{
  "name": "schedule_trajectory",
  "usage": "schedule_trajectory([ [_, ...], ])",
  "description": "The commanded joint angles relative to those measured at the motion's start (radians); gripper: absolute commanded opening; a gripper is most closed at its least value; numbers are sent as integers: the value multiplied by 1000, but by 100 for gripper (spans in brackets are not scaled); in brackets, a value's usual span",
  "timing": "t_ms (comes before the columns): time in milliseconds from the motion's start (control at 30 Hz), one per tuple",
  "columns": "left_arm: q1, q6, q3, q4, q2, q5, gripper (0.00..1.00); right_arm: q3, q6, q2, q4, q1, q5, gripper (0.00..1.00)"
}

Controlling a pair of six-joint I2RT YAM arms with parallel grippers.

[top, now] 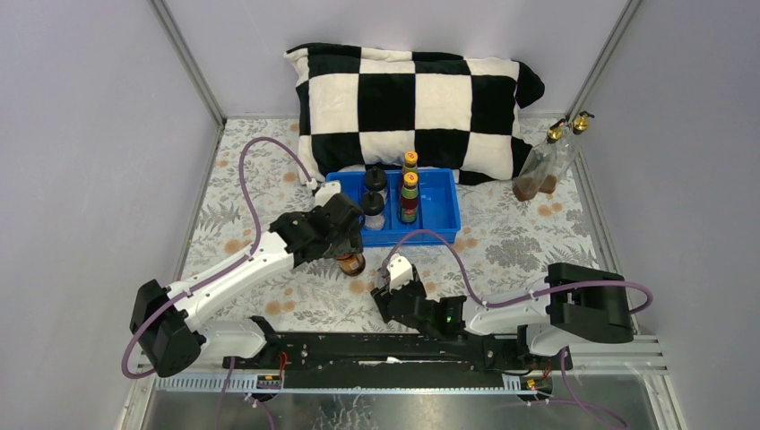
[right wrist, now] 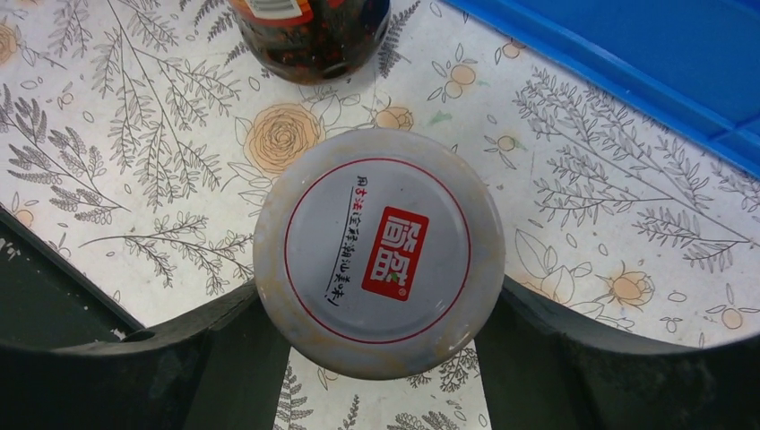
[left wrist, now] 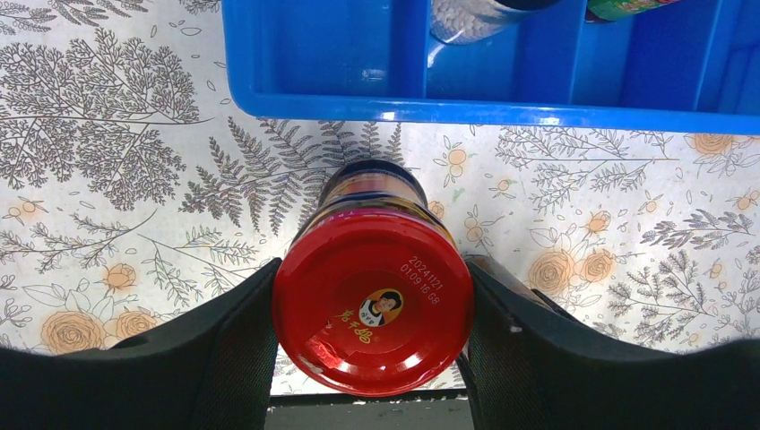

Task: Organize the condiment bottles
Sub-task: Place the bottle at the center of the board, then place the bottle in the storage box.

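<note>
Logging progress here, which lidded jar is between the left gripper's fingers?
The red-lidded jar, just outside the blue tray; the white-lidded jar sits in the right gripper.

Glossy lid on red-lidded jar point(left wrist: 373, 300), dull smudged lid on white-lidded jar point(right wrist: 378, 251), shiny plastic tray point(left wrist: 466, 109).

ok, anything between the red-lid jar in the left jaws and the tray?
Nothing visible. Only bare cloth lies between the red-lid jar and the near wall of the tray. A clear jar stands in a compartment behind that wall, slightly right.
</note>
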Motion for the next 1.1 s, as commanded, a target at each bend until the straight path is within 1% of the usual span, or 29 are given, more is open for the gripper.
schedule_trajectory([
  [0, -6, 10, 35, 32, -26, -36, 66, 17, 20, 30, -25, -4, 3, 78],
  [100, -6, 13, 52, 26, -14, -35, 66, 24, 10, 20, -37, -4, 9, 91],
  [133, -6, 14, 60, 21, -9, -34, 66, 27, 8, 15, -43, -4, 11, 93],
  [300, -6, 22, 95, -1, 2, -35, 66, 15, 3, -30, -61, -3, 18, 99],
  [600, -8, 35, 155, -52, -4, -64, 67, 4, 7, -126, -115, -2, 21, 100],
  [800, -8, 45, 198, -68, 14, -77, 67, -4, 11, -234, -169, -1, 32, 100],
  [933, -6, 69, 269, -98, 56, -105, 67, -11, 18, -311, -210, -1, 42, 100],
  [1067, -5, 96, 378, -138, 118, -134, 68, -25, 24, -397, -249, 1, 54, 100],
])
